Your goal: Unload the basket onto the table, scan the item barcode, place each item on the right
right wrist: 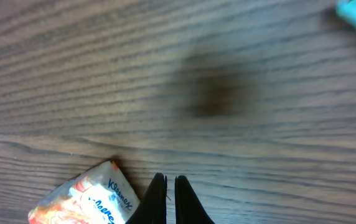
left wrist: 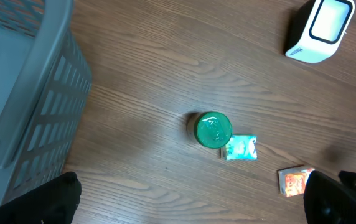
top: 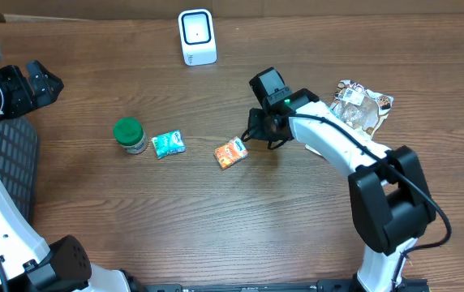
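The right pincer [right wrist: 170, 182] hangs low over the bench [right wrist: 240, 56] with its two fingers pressed together and nothing between them. The orange tissue pack [right wrist: 84, 200] lies flat just beside the fingertips, on their left in the wrist view. Whether they touch cannot be told. This pack is judged to be the item to scan, because it is the nearest thing to the working arm. Closed fingers cannot take hold of it. They suit a nudge or a reset, so a grasp calls for opening them first.

Beyond the pack, a teal packet [top: 168, 143] lies against a green-lidded jar [top: 129, 135], which stands upright. Both are well apart from the right pincer. A crumpled snack bag [top: 362, 107] lies on the far side of the right arm.

The left pincer [left wrist: 192, 186] is spread wide and holds nothing. It is parked high at the bench edge, above a grey basket [left wrist: 28, 93], which keeps it out of the right arm's way.

The white scanner [top: 197, 36] stands at the far edge, its window facing up. The pack is well apart from it, so the scan is not yet done.
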{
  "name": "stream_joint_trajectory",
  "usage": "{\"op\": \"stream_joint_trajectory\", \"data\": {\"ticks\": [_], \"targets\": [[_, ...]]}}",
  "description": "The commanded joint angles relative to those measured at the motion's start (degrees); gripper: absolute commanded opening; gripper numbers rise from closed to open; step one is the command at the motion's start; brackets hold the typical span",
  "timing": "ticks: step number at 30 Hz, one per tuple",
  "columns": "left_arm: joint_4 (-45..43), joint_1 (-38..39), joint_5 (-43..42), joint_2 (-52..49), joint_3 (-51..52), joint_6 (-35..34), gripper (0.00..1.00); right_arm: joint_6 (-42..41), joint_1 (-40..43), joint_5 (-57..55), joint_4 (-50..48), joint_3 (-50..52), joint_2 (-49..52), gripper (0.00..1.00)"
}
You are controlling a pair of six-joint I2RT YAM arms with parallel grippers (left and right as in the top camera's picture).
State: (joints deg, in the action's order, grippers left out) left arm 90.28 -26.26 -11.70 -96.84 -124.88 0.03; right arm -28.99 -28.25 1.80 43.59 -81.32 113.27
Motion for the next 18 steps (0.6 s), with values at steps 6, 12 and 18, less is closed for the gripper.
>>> {"op": "stream_joint_trajectory", "data": {"ticks": [6,12,18], "targets": [[-0.1,0.0,0.1,-0.5,-0.1,0.9,1.00,-1.2,0.0,11.0,-0.3,0.3,4.5,0.04],[-0.1,-0.1,0.1,-0.6,-0.1,0.9,1.00,-0.8,-1.2,17.0,2.9,0.3,4.5,0.04],[-0.1,-0.1,0.1,-0.6,-0.1,0.9,0.99,0.5,-4.2,19.5,5.9,0.3,4.5,0.04]]}}
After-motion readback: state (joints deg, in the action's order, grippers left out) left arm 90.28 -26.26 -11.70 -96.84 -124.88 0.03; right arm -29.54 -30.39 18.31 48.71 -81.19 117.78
